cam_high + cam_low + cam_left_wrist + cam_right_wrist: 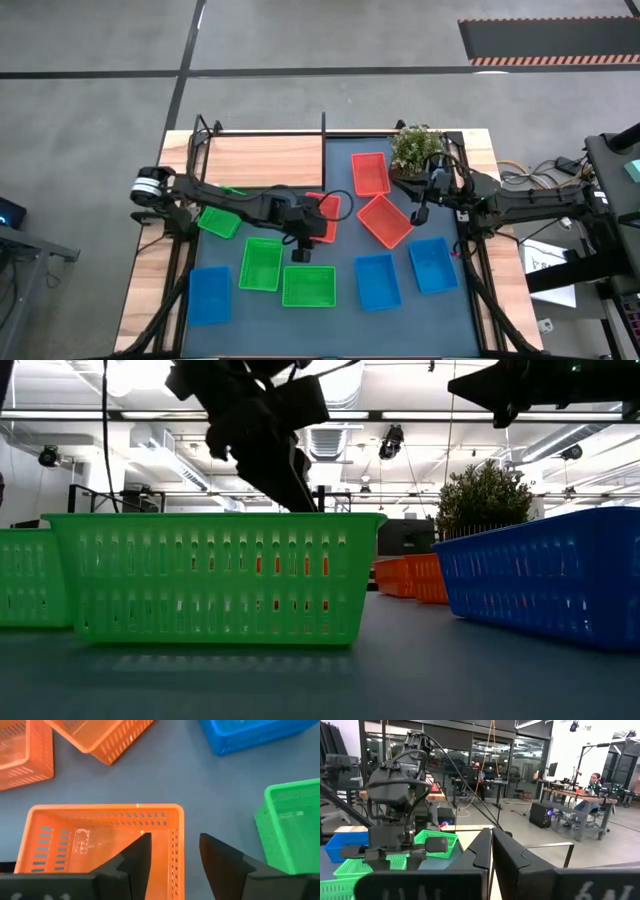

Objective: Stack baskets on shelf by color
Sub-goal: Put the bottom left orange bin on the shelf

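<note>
Nine baskets loose on the mat [345, 300]; shelf [265, 160] bare at eleven o'clock. Left gripper [175, 851]: fingers spread astride the wall of an orange basket [100, 840] at centre, likely readying to grip. Right gripper [491, 851]: pressed together, waiting at two o'clock.

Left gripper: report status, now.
Left gripper open, fingers straddling the wall of an orange basket on the mat. Right gripper shut, parked high by the plant. Shelf bare. Nothing in the way.

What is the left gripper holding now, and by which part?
Nothing is held. The left gripper is open, its fingers astride the side wall of a red-orange basket without clamping it. The right gripper is shut and empty.
</note>
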{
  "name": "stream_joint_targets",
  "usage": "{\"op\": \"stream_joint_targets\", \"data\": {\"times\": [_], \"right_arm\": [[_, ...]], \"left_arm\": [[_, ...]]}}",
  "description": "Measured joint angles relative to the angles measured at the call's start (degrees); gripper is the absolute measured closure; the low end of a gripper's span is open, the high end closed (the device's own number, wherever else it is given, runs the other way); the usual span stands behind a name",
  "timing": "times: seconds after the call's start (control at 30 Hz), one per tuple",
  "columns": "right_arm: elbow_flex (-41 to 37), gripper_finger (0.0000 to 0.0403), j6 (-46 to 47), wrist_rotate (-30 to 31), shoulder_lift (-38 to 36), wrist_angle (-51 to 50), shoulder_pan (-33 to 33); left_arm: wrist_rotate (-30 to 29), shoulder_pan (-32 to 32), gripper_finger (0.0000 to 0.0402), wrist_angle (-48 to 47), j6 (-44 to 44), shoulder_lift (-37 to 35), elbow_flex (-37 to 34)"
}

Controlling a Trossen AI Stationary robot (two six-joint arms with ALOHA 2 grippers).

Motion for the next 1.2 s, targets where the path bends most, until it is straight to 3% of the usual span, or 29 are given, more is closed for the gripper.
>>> {"op": "stream_joint_targets", "data": {"times": [0.5,0.87,1.1,1.2], "right_arm": [[0.0,0.0394,-0.5,0.0,0.0,-2.0,0.0],[0.0,0.0394,-0.5,0.0,0.0,-2.1,0.0],[0.0,0.0394,-0.5,0.0,0.0,-2.2,0.0],[0.0,0.0394,-0.5,0.0,0.0,-2.4,0.0]], "left_arm": [[10.7,3.4,0.0295,4.7,-0.1,6.3,-0.1],[12.1,3.6,0.039,5.2,-1.4,6.5,-0.2],[12.0,3.4,0.0398,3.0,-1.5,5.1,-0.2],[8.9,2.9,0.0399,-0.4,-1.5,2.4,0.0]]}}
